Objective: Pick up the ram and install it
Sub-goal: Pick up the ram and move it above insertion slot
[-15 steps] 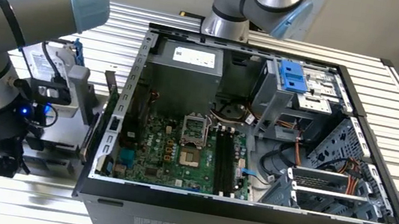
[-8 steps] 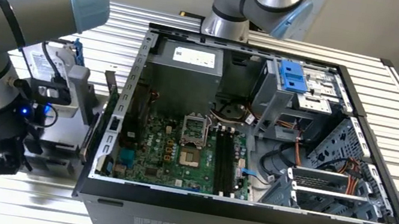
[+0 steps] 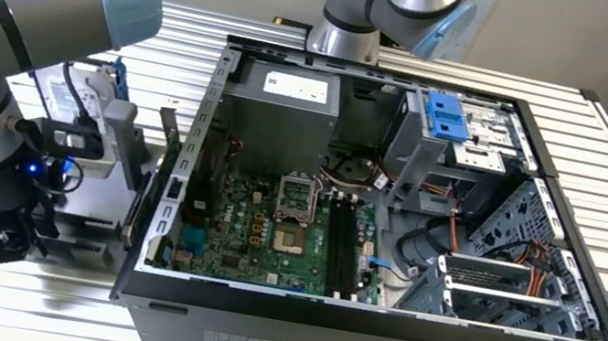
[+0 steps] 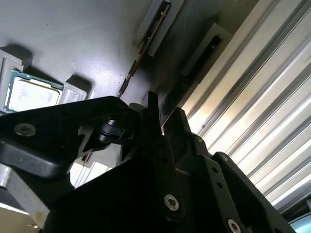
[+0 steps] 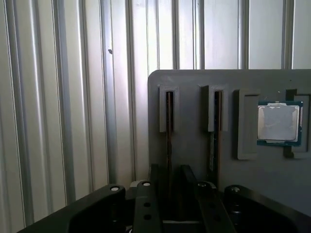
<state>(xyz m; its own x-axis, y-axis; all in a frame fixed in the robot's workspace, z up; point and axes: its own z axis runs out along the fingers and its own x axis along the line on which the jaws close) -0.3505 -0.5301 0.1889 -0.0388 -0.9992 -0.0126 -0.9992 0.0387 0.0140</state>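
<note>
1. Pickup was not done: your gripper sat at the grey tray, jaws apart, straddling the ram; nothing looked pinched.
2. Ram stood on edge in its tray slot, outside the case.
3. Motherboard slots lay bare; by my read, lift and install were all left.

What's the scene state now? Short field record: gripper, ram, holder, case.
gripper: at the grey holder, aligned with the ram
ram: on edge in a holder slot, not yet in the case
second stick: neighbouring slot
processor: holder pocket beside the slots
case: open, on slatted table
black motherboard slots: look empty
</note>
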